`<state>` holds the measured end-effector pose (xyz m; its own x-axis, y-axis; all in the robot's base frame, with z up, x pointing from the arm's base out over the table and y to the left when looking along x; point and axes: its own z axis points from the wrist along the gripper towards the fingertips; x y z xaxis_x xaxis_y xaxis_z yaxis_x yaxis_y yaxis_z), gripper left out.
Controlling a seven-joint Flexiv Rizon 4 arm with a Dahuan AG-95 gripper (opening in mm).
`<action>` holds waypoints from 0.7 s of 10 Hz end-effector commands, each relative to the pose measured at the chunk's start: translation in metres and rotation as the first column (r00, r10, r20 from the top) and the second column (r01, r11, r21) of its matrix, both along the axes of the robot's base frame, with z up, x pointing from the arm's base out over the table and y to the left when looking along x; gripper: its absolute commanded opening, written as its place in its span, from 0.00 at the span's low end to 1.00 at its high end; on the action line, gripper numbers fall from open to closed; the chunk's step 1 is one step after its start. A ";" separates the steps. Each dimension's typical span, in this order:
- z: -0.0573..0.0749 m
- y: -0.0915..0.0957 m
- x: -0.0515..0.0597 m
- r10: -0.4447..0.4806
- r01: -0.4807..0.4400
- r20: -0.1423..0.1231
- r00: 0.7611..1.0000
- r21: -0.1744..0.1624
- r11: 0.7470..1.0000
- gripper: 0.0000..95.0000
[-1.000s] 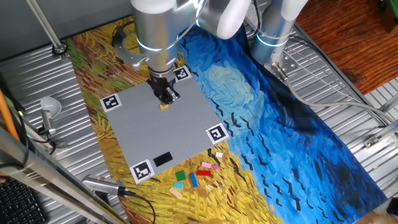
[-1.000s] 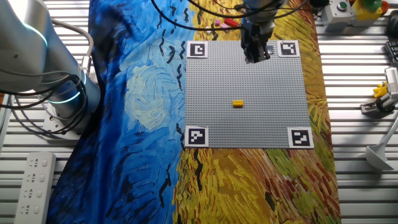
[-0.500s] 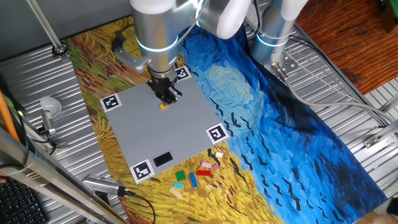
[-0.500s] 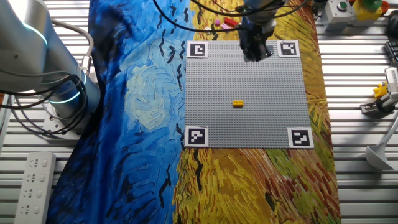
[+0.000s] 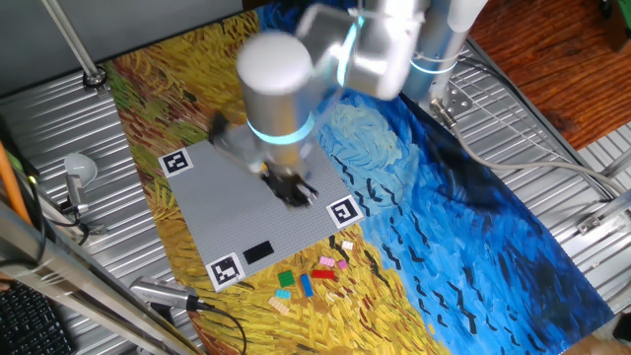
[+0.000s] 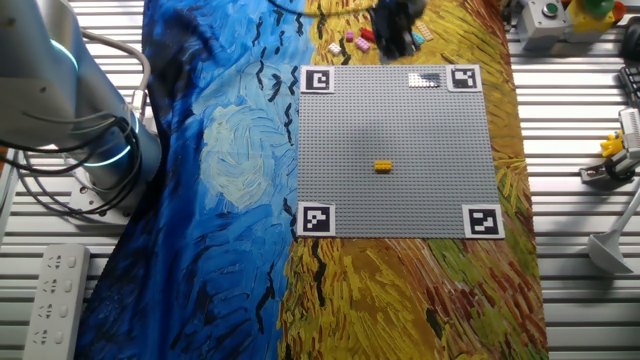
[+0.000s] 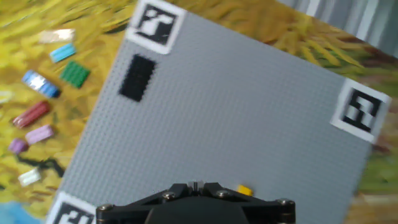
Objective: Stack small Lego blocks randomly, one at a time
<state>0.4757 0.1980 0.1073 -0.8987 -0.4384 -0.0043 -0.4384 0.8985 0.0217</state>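
One orange-yellow Lego block (image 6: 382, 166) sits alone on the grey baseplate (image 6: 420, 130) near its middle; in the hand view it (image 7: 245, 190) lies just right of my fingers. The other small Lego blocks lie loose on the painted cloth beyond the plate's edge: green (image 7: 75, 73), blue (image 7: 41, 83), red (image 7: 31, 114), pink (image 7: 40, 134) and teal (image 7: 62, 53). They also show in one fixed view (image 5: 306, 278). My gripper (image 7: 195, 185) is blurred by motion over the plate (image 5: 293, 192), between the yellow block and the loose pile. Its jaws stand together with nothing between them.
A flat black rectangle (image 7: 137, 77) lies on the baseplate near the marker corner (image 7: 154, 22) closest to the loose blocks. Black-and-white markers sit at the plate's corners (image 6: 317, 218). The painted cloth (image 6: 230, 170) covers the table; metal rails and cables run along the sides.
My gripper has moved a short way further toward the loose blocks. The yellow block has stayed in place.
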 end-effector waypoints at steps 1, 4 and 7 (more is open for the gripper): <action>-0.001 0.002 -0.001 0.044 -0.043 0.011 0.999 -0.046 0.998 0.00; -0.001 0.002 -0.001 0.133 -0.133 -0.049 0.990 -0.002 0.991 0.20; -0.019 0.031 -0.018 0.131 -0.127 -0.034 0.991 0.087 0.988 0.20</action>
<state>0.4630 0.2226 0.0931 -0.8664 -0.4980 0.0373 -0.4985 0.8669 -0.0046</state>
